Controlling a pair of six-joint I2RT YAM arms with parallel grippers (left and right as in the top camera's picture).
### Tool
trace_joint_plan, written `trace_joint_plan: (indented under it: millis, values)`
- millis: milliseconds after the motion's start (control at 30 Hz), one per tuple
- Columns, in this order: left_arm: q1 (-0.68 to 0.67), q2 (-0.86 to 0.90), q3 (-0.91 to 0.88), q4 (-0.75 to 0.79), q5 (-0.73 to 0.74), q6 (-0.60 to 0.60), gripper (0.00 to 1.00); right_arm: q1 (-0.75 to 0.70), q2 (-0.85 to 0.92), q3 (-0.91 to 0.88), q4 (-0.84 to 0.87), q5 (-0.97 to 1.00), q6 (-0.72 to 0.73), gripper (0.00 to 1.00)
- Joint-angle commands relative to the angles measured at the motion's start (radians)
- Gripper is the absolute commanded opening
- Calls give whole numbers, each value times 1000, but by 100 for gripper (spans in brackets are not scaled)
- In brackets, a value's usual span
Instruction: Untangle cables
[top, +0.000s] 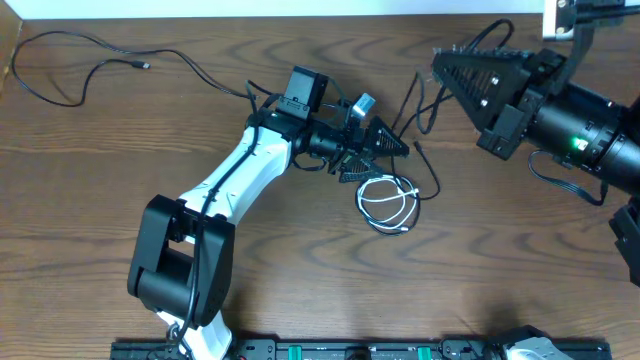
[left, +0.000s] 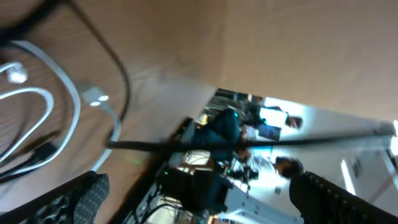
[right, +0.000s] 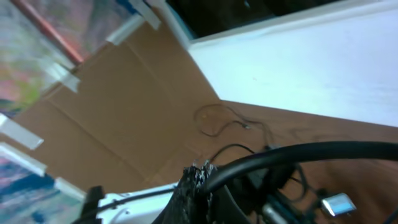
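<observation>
Left gripper (top: 378, 155) jaws spread wide, nothing between them, well above the tangle at centre of table (top: 300, 290); right gripper (top: 440, 64) closed tight, apparently pinching a taut black cable (left: 249, 142) crossing the left wrist view in mid-air; grip itself hard to confirm from overhead. White cable (top: 388, 205) coiled in loose loops below the left fingertips, on the near-edge side; thin black strands touching it on the right side; over or under, cannot tell. Long black cable (top: 60, 70) well apart in the far-left corner, trailing back toward the left arm.

Step in hand, by judgement: separating the white coil from the black strand held up by the right; task looks early, knot not yet opened.

To do it well: lower left jaws onto one white loop only, not the black strand beside it; close on the cord body, not the plug end; pull away from the right gripper, low along the wood, slowly, letting loops slide out rather than cinch; hold the right side steady and raised for tension. Risks: catching both cords at once; dragging the whole knot along.
</observation>
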Motion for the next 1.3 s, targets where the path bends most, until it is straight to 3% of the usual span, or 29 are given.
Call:
trace_joint_plan:
  millis: [0,233,467,600,833,1000,1267]
  values:
    - [1,-5,3,-57,-150,-20,98,3,-22,10,21,-45,29,1]
    - [1,-5,3,-285,-536,-18,98,3,-40,10,132,-9,31,1]
    - [2,-5,3,-450,-813,-18,98,3,-54,10,146,217,56,1]
    - [2,-5,3,-477,-823,-18,98,3,-51,10,105,365,55,1]
    - [2,-32,10,-461,-774,89,98,3,-29,9,-137,657,54,1]
    - [2,-156,16,-415,-767,103,98,3,21,7,-288,640,53,1]
    - [2,-406,16,-383,-768,103,98,7,143,5,-382,433,52,1]
